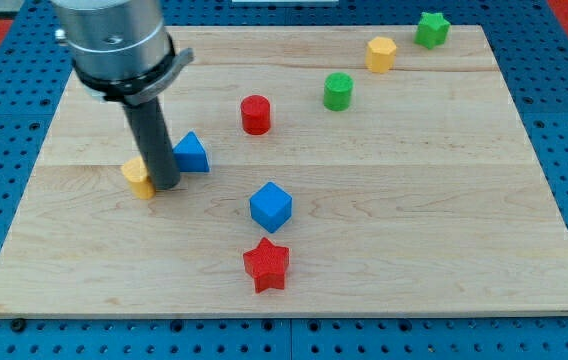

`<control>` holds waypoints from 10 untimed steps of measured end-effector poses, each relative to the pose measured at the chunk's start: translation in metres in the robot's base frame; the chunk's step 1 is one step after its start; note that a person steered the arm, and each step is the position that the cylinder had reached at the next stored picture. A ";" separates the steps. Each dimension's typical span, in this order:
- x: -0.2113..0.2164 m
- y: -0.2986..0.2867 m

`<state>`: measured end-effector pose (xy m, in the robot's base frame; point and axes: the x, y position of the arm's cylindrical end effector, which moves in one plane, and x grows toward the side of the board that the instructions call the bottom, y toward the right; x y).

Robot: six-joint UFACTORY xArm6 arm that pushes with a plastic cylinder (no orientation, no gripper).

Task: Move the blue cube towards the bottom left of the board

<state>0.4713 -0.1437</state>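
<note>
The blue cube sits on the wooden board a little left of centre, just above a red star. My tip rests on the board well to the cube's left, at about the same height in the view. It stands between a yellow block, partly hidden behind the rod on its left, and a blue triangular block on its right, close to both.
A red cylinder stands above the blue cube. A green cylinder, a yellow hexagonal block and a green star run towards the view's top right. The board's edge drops to a blue pegboard.
</note>
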 end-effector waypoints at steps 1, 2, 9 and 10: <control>0.000 -0.007; -0.011 0.053; 0.016 0.135; 0.008 0.113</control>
<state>0.4796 -0.0304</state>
